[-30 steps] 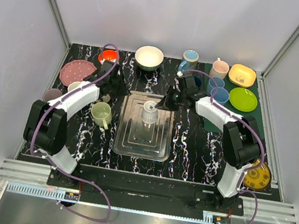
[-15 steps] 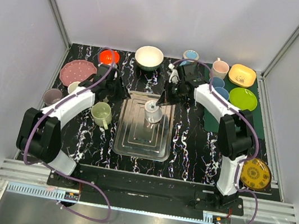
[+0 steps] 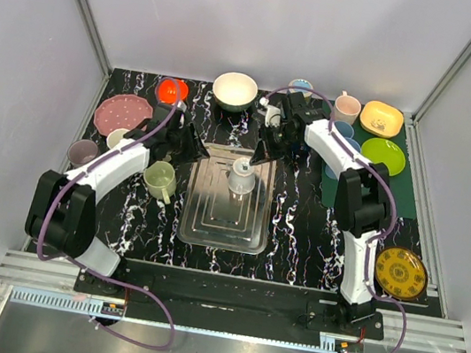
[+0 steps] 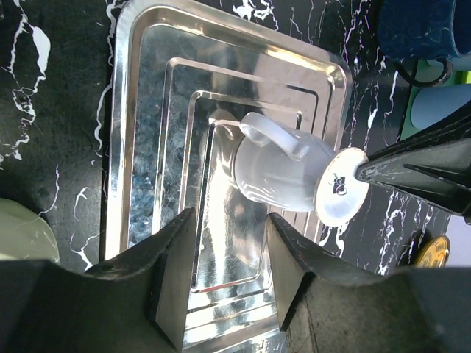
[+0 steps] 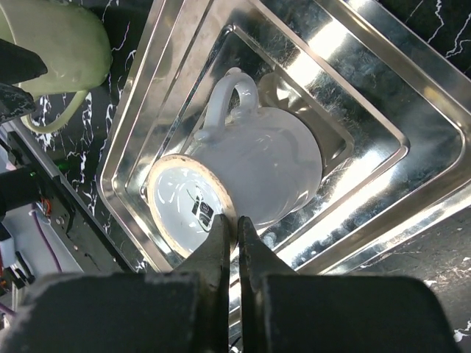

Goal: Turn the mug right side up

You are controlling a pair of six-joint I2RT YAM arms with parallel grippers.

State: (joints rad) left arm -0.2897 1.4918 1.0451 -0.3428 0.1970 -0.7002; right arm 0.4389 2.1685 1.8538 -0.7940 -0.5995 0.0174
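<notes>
I am working on the white mug [image 3: 242, 176], which is sitting base-up near the middle of the steel tray [image 3: 201, 225]. The right gripper [image 5: 229, 224] is pressing its fingers together on nothing, tips touching the edge of the mug's foot ring. The left gripper [image 4: 229, 254] is hovering partly open over the tray, apart from the mug. I am judging this a tipping nudge, so I am planning a slow push, since the mug could skid on slick metal, with the left fingers ready to catch the body.

White mug [image 3: 242, 176] — base-up on steel tray [image 3: 201, 223]
</notes>
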